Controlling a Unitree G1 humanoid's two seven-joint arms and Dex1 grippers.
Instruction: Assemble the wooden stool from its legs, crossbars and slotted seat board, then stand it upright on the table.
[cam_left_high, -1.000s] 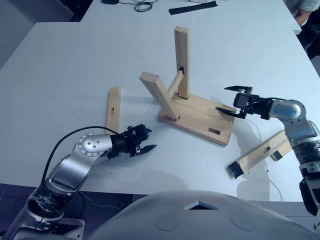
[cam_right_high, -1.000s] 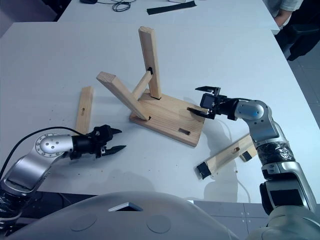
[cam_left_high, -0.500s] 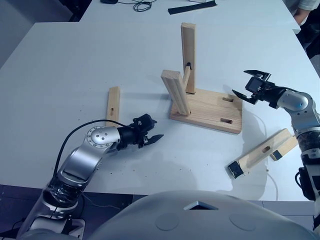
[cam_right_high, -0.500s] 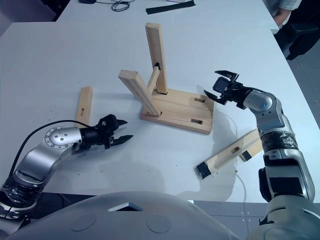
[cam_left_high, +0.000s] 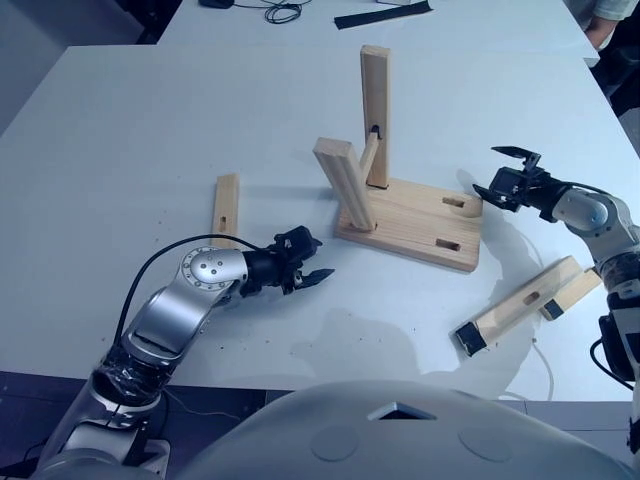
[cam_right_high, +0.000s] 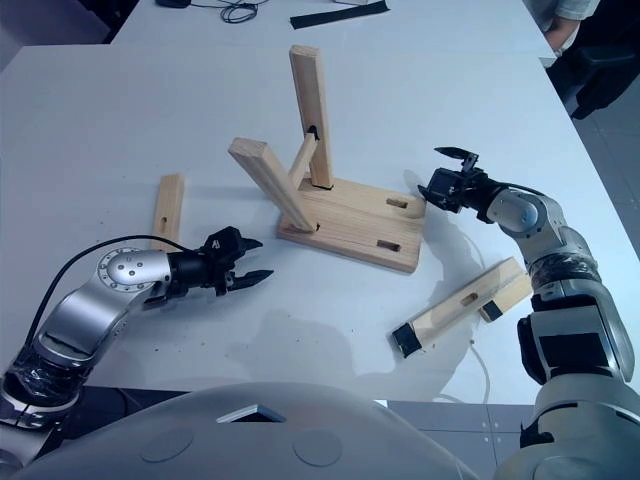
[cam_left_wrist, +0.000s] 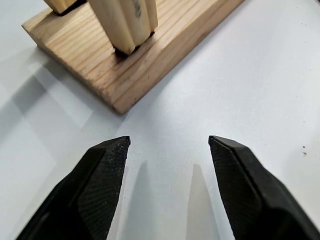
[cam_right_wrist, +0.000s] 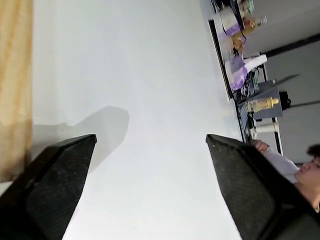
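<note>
At centre frame, the slotted seat board (cam_left_high: 410, 222) lies flat on the table (cam_left_high: 150, 120). It carries one upright leg (cam_left_high: 376, 110), one tilted leg (cam_left_high: 343, 180) and a crossbar (cam_left_high: 369, 152) between them. Two slots at its right end are unfilled. At left lies a loose leg (cam_left_high: 227, 208); at lower right, further loose pieces (cam_left_high: 515, 310). My left gripper (cam_left_high: 318, 258), fingers spread and empty, hovers near the board's lower-left corner. My right gripper (cam_left_high: 497, 172), likewise spread and empty, sits just beside the board's right edge. I judge the board needs turning. I would brace the board from the right, then ease it round gently, lest the crossbar slip out.
</note>
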